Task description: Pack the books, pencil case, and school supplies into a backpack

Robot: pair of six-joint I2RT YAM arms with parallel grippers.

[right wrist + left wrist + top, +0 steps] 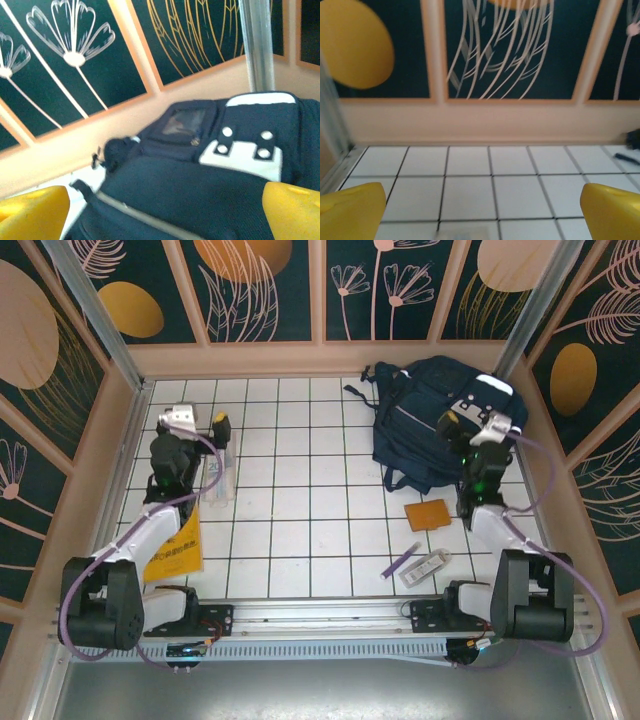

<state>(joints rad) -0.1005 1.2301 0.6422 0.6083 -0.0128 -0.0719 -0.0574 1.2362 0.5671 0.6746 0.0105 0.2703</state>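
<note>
On the left, the yellow book (178, 552) lies flat on the white tiled table (300, 500), partly under the left arm. Just past it, two clear packs (222, 478) lie side by side. The left gripper (221, 427) hangs over their far end. It is wide open and holds nothing. In its own camera, its yellow fingers (350, 212) stand far apart over bare tiles.

Near the right arm's base lie the purple pen (402, 560) and one more clear pack (428, 565), close together. The orange book (427, 513) sits just behind them. Behind that, in the far right corner, is the big blue backpack (415, 390). Nothing is packed yet.

The right gripper (451, 426) is above the backpack. It is also wide open and empty, with the blue cloth showing between its tips in the wrist view.

I think the job right now is to get the bag open and hold it open. The wrist picture is blurry, so I cannot tell if the zip is open or shut. To do it well, the right gripper should go down slowly and pinch a loose fold of cloth near the top, not the pale patch (240, 150). Then it should lift a little, so the mouth gapes wide. The left gripper can then bring things in, flat books first, so the small things do not get squashed.
</note>
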